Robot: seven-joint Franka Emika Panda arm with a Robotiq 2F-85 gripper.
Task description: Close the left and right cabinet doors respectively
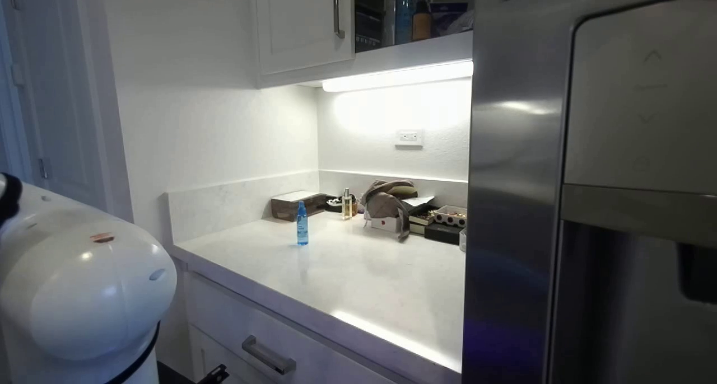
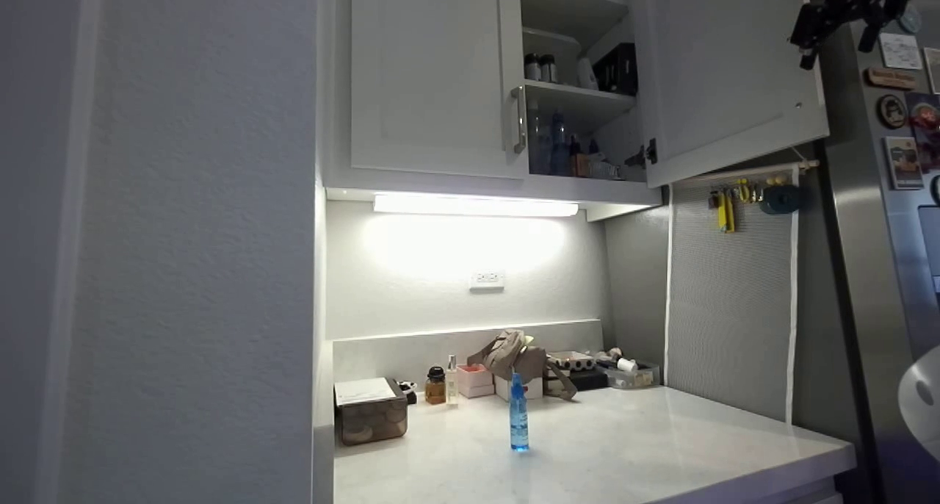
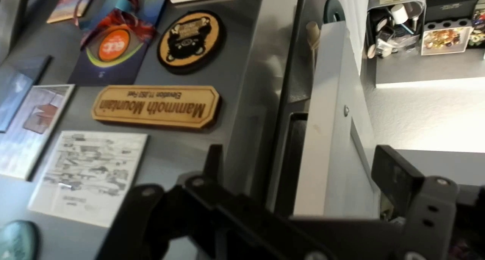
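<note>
The left cabinet door (image 2: 426, 70) is a white panel with a metal bar handle and looks closed in both exterior views (image 1: 305, 26). The right cabinet door (image 2: 734, 70) is swung wide open toward the fridge in an exterior view, showing the shelves inside. It is hidden or out of view where the fridge fills the picture's right side. My gripper (image 2: 839, 47) is open by the right door's free edge, high up. In the wrist view, the fingers (image 3: 305, 164) are spread wide, with the right door's edge (image 3: 320, 138) lying between them. Contact cannot be told.
The steel fridge (image 1: 515, 149) stands right beside the open door, its magnets (image 3: 155, 106) near my left finger in the wrist view. A hanging mesh panel (image 2: 734, 306) with tools is below the door. A blue bottle (image 2: 518, 416) and boxes stand on the white counter (image 2: 661, 445).
</note>
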